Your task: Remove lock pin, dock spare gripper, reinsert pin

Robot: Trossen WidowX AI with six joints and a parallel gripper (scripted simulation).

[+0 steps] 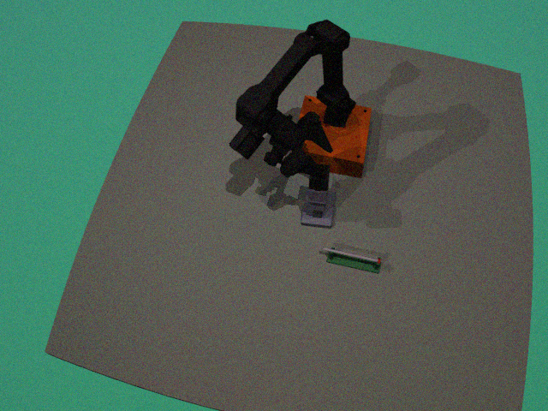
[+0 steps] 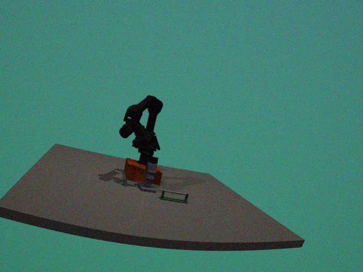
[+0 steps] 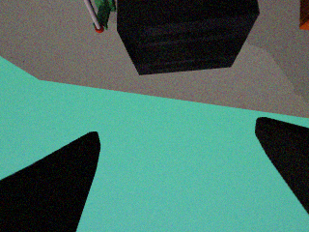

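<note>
My gripper is open and empty, just above and beside the spare gripper. The spare gripper, a dark block, stands at the top of the pale lavender mount. In the wrist view it lies outside the gap between my fingertips. How deep its spigot sits in the socket is hidden. The lock pin, a thin pale rod with a red end, lies level across the two posts of the green rack, clear of the mount.
The orange arm base is close behind the mount. The green rack stands in front of the mount, off to its red-end side. The arm is folded over the mount from above. The grey table top has dark shadows of the arm.
</note>
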